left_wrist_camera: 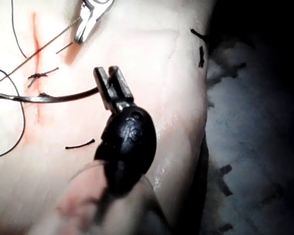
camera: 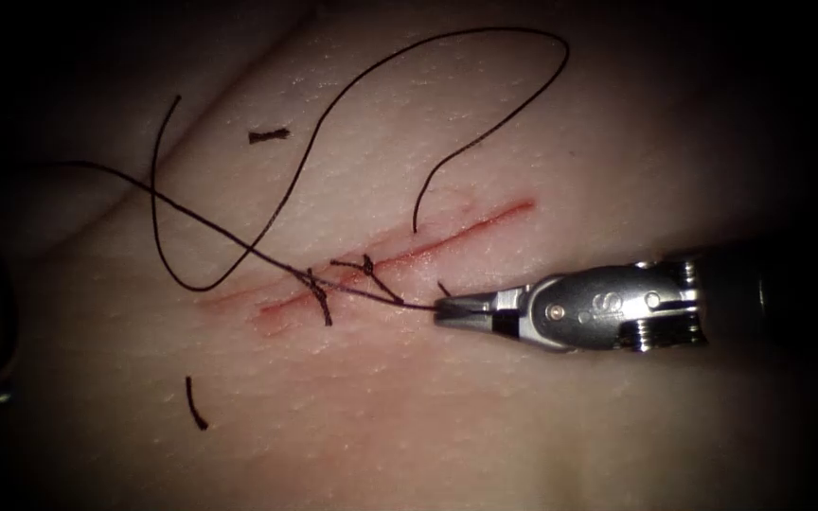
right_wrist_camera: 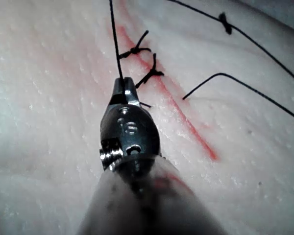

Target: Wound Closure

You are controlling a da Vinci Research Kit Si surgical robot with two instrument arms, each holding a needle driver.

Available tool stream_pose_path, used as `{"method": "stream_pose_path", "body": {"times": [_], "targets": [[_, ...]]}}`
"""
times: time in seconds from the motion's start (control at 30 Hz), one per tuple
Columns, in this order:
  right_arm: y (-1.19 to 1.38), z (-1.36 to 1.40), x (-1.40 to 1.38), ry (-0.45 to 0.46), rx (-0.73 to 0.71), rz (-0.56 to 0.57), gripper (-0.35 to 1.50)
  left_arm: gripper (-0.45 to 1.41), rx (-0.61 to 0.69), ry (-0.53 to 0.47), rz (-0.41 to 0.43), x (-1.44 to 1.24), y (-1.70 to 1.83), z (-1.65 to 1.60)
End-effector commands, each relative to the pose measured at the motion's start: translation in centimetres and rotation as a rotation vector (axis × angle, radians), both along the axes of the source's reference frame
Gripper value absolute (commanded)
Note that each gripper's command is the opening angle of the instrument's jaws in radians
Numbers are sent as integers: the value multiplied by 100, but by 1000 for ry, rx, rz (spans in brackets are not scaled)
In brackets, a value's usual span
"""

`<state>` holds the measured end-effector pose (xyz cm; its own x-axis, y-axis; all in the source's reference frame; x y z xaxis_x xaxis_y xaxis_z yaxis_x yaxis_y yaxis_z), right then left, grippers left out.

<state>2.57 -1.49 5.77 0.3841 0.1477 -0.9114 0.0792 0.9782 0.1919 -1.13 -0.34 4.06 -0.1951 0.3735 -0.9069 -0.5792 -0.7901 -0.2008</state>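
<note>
Right hand (camera: 447, 310) comes in from the right in the endoscope view. Its jaws are together, clamped on the thread (camera: 239, 241) just right of the cut (camera: 400, 255). From that grip the thread runs taut up and to the left, crossing the cut near the lower of two knotted stitches (camera: 317, 291). More thread lies in loose loops on the tissue (camera: 523, 416). Short cut ends of thread (camera: 268, 135) lie well apart from the cut, with red fluid along it.

Left hand (left_wrist_camera: 110, 85) in the left wrist view is at one end of the curved needle (left_wrist_camera: 49, 98). Its jaws are open at the needle, which lies across the cut line, just above the tissue. Cannot tell whether the far tip is in the tissue.
</note>
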Motion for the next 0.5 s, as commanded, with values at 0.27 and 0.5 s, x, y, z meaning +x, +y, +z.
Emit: {"method": "stream_pose_path", "body": {"times": [0.27,0.5], "targets": [[-58,-53,0,9,4,-30,-35,-45,-7,4,0,-13,-9,10],[-96,-93,-4,27,1,-53,-35,-45,-46,2,17,-33,-12,19]]}}
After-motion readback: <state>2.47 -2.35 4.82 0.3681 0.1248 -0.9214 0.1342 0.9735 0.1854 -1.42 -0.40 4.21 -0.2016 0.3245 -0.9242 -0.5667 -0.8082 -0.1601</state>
